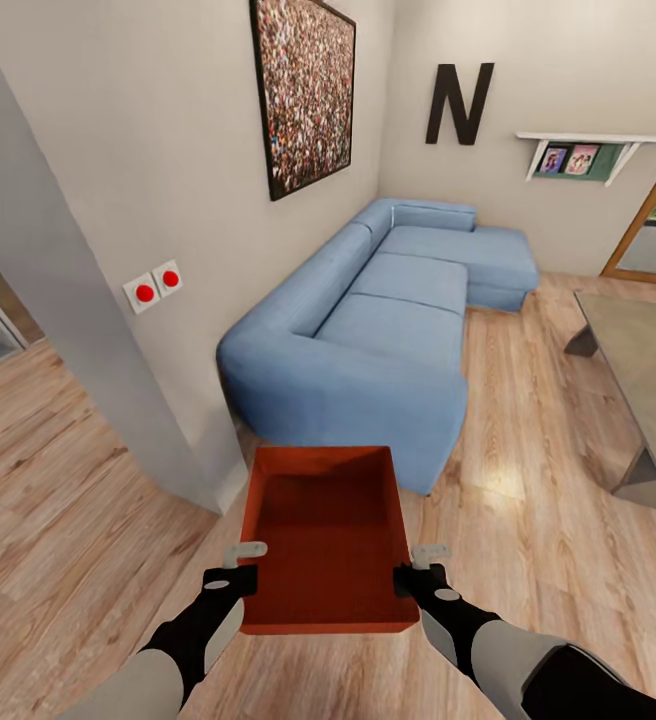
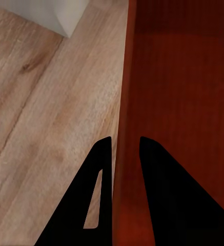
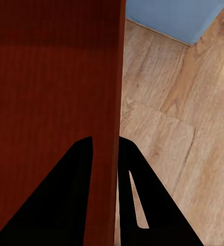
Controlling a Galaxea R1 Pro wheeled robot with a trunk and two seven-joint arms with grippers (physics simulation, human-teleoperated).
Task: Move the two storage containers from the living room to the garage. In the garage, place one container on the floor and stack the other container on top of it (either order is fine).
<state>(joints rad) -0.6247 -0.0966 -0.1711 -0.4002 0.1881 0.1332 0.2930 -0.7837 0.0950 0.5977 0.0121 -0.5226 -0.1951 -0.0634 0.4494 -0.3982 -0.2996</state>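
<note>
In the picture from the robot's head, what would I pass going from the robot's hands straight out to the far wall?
Left gripper and right gripper clamped on the side walls of the orange-red storage container → blue sofa → big black letter N on the far wall.

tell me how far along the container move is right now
Early stage. One orange-red storage container is in hand: the left hand and right hand each pinch a side wall, one finger inside, one outside. The robot is on the living room's wood-plank floor near the blue sofa. Nothing is stacked yet; the garage trip and second container remain.
</note>
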